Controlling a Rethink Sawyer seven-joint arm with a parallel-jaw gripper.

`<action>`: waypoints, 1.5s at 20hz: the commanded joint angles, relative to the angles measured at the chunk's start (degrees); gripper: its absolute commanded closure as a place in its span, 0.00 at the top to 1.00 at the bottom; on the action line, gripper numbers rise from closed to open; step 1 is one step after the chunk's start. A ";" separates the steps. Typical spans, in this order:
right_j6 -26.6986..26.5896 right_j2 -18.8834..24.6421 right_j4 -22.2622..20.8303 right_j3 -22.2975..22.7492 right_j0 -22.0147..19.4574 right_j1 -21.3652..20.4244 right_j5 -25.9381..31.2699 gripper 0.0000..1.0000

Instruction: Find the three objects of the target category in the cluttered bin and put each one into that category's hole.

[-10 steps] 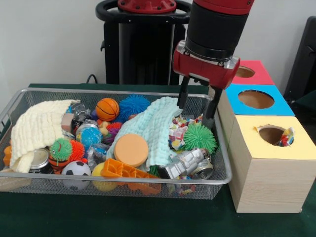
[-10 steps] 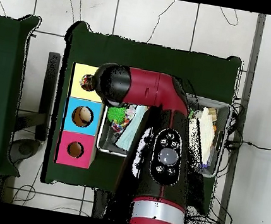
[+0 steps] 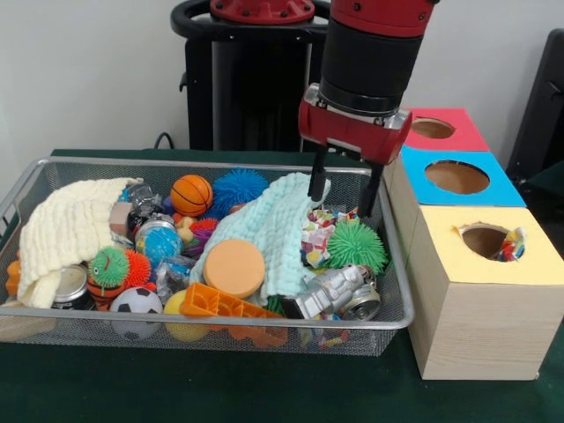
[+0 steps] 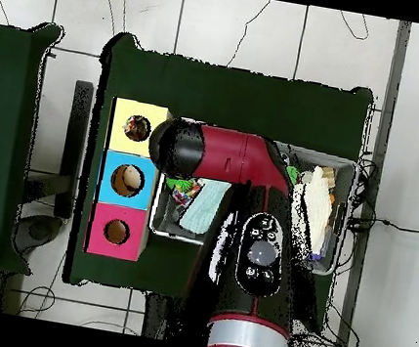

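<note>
Front view: the gripper [image 3: 344, 192] hangs with jaws spread and empty over the far right part of the bin [image 3: 53, 328], fingertips just above a dotted white piece [image 3: 317, 231] lying between the mint cloth [image 3: 269, 225] and the green spiky ball [image 3: 356, 245]. The bin's right rim stands just beside the yellow-topped box [image 3: 529, 256]; a dotted piece pokes from the hole [image 3: 487, 241]. Clutter fills the bin edge to edge. No readable writing.

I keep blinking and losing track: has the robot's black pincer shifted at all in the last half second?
Yes. In the front view the open black pincer has slid left, away from the yellow-topped pale wooden box, staying above the silver wire-mesh bin.
</note>
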 commanded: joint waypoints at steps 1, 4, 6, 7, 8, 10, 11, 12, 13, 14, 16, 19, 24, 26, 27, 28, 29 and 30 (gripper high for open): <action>-0.54 2.09 -4.75 11.71 1.38 -1.69 -6.18 1.00; 0.28 1.14 -4.98 13.58 2.53 -2.31 -6.52 1.00; 1.32 0.91 -5.12 14.18 2.91 -1.07 -8.47 1.00; 1.98 0.51 -5.55 14.38 3.26 -0.41 -9.67 1.00; 2.65 0.12 -5.97 14.59 3.61 0.25 -10.87 1.00; 1.91 0.31 -6.63 15.40 3.27 0.86 -12.04 1.00; 1.63 0.15 -7.28 15.80 3.15 0.97 -12.87 1.00; 1.67 0.10 -7.57 16.25 3.09 1.04 -13.49 1.00; 1.77 -0.12 -8.11 16.66 3.02 1.31 -14.45 1.00; 1.96 -0.23 -8.37 16.90 2.93 1.56 -15.12 1.00; 2.63 -0.87 -9.16 16.99 2.93 2.45 -17.02 1.00; 3.18 -1.30 -10.11 15.82 2.45 4.52 -19.68 1.00; 3.47 -1.28 -10.41 15.93 1.73 5.64 -21.41 1.00; 3.52 -1.22 -10.53 15.93 1.73 6.03 -21.99 1.00; 3.58 -1.12 -10.53 15.67 1.63 6.65 -22.49 1.00; 3.64 -1.03 -10.52 15.42 1.53 7.28 -23.00 1.00; 3.74 -1.02 -10.50 15.30 1.48 7.83 -23.39 1.00; 3.86 -1.04 -10.44 15.42 1.57 8.06 -23.63 1.00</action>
